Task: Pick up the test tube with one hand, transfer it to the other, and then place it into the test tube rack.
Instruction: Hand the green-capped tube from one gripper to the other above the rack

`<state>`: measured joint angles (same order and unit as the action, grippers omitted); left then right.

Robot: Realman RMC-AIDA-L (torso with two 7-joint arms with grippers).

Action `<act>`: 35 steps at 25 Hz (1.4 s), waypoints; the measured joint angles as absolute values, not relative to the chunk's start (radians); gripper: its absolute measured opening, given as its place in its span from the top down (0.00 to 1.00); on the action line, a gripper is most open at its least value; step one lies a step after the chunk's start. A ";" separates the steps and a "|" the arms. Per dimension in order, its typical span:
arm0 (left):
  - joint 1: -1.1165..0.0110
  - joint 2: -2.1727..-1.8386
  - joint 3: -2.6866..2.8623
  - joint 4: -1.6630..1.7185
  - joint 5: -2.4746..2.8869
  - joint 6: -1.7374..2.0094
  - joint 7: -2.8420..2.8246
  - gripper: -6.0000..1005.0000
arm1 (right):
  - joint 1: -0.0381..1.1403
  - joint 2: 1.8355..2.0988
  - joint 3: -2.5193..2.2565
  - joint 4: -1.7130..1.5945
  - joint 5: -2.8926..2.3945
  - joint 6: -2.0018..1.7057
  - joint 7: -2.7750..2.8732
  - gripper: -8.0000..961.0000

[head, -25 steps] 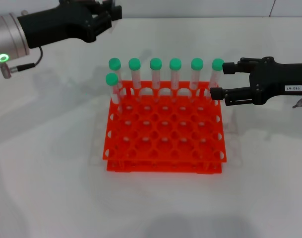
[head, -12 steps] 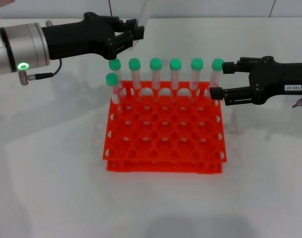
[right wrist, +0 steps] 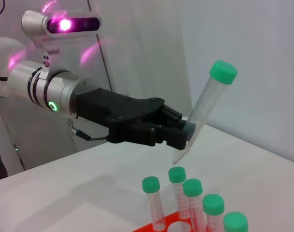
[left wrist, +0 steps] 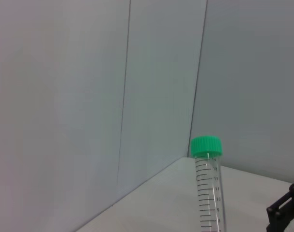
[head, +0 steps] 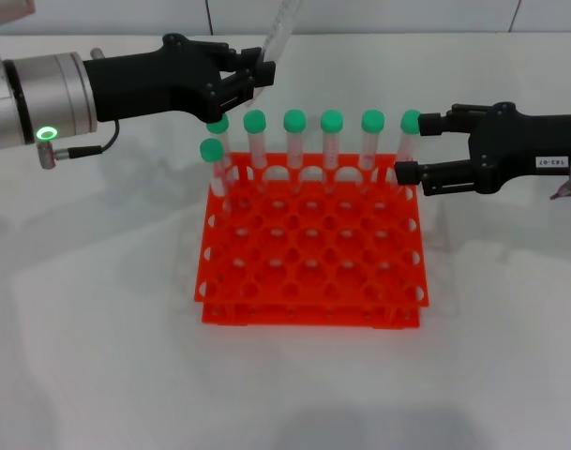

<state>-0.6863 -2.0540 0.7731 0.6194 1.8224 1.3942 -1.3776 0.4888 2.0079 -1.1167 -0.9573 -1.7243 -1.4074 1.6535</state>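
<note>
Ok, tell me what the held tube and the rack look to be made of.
Test tube in the left hand: seemingly clear glossy plastic, see-through with printed graduations, opaque green cap. Test tube rack: likely moulded plastic, uniform orange-red, slightly shiny, with round holes.

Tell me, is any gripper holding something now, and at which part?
The left gripper holds the test tube near its tapered lower end, cap up and tilted. The right gripper is open, holding nothing.

Eight green-capped tubes (head: pixel 332 141), one rack (head: pixel 311 272), two tools (head: pixel 252 77)
</note>
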 joint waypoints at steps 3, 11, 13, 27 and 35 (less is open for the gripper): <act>-0.684 -2.054 0.773 0.615 1.823 1.394 -1.374 0.82 | 0.492 2.008 -1.117 -0.957 -1.724 -1.402 1.654 0.11; -0.683 -2.054 0.774 0.609 1.824 1.400 -1.369 0.82 | 0.494 2.008 -1.117 -0.957 -1.724 -1.401 1.654 0.11; -0.683 -2.054 0.779 0.609 1.824 1.404 -1.369 0.82 | 0.494 2.009 -1.117 -0.957 -1.724 -1.401 1.654 0.11; -0.683 -2.056 0.828 0.610 1.824 1.405 -1.372 0.82 | 0.493 2.009 -1.104 -0.972 -1.723 -1.407 1.659 0.11; -0.670 -2.053 0.826 0.616 1.817 1.404 -1.347 0.82 | 0.494 2.008 -1.104 -0.982 -1.723 -1.403 1.660 0.12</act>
<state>-0.6696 -2.0533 0.8261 0.6161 1.8169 1.4039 -1.3468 0.4936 2.0080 -1.1044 -0.9820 -1.7226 -1.4026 1.6605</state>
